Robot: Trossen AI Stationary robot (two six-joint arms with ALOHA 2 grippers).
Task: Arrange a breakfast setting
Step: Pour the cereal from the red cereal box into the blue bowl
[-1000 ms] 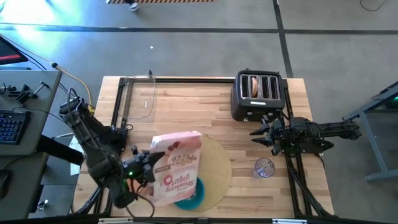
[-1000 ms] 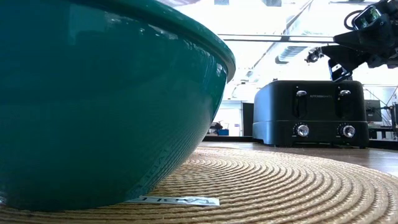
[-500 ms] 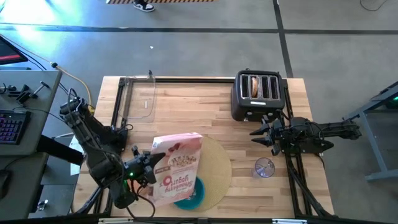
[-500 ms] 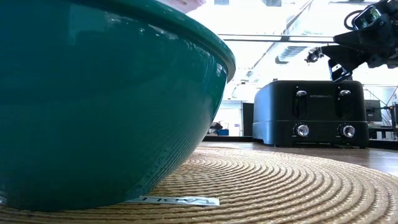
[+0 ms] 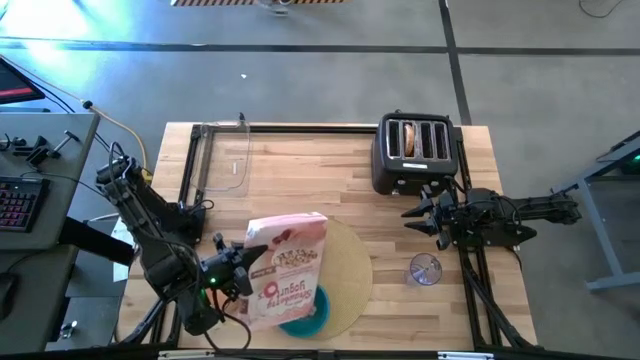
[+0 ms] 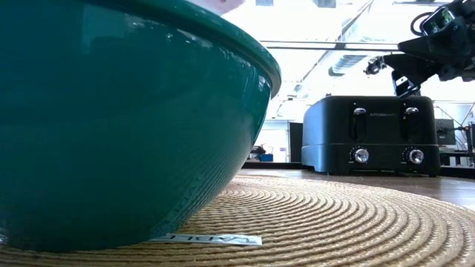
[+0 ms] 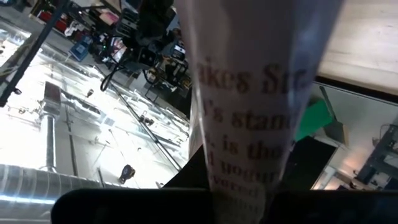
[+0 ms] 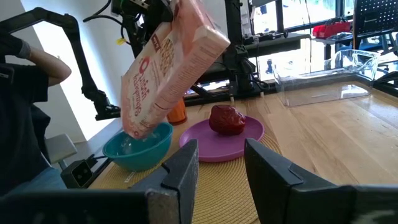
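Nothing has moved: left gripper (image 5: pixel 243 272) pinches the tipped cereal box (image 5: pixel 282 270) over the teal bowl (image 5: pixel 312 316), lower centre. Right gripper (image 5: pixel 420 213) waits, fingers parted. Pour slowly, mouth centred.

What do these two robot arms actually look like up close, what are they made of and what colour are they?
Both are dark, nearly black, jointed arms with thin cables running along them. The left arm shows small green lights near its wrist. The right arm ends in the right pincer, two flat dark fingers with paler, worn-looking inner faces.
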